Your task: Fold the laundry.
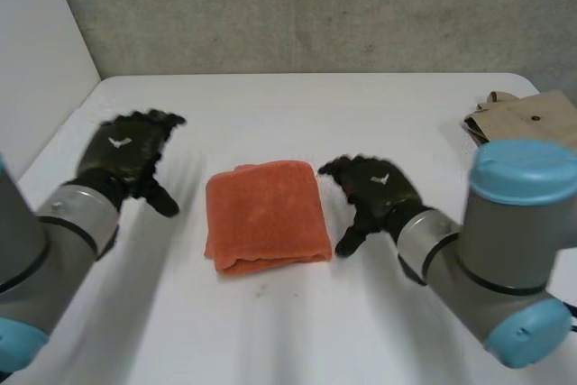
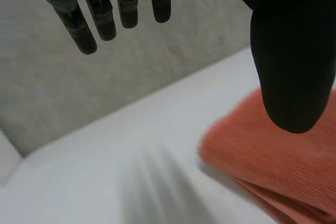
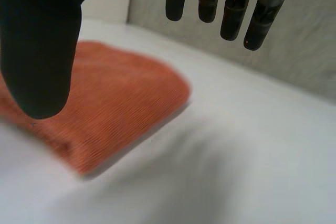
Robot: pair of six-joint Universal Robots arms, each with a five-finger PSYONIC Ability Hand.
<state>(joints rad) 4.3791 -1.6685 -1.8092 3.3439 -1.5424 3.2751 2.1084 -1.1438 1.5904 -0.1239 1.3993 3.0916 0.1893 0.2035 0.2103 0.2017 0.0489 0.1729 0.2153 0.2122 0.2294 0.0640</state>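
Right hand [image 1: 379,188] relaxed | left hand [image 1: 122,155] relaxed | folded orange towel [image 1: 267,215] between them

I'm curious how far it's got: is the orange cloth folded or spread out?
Folded: the orange cloth lies as a compact rectangle on the table, stacked layers showing at its near edge.

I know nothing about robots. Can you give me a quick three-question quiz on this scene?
1. True or false: the orange towel lies folded on the white table.
2. The towel sits: A) between the left hand and the right hand; B) gripped in one hand; C) hanging off the edge.
3. Fill in: both hands' fingers are ____, holding nothing.
Key: 1 true; 2 A; 3 open.
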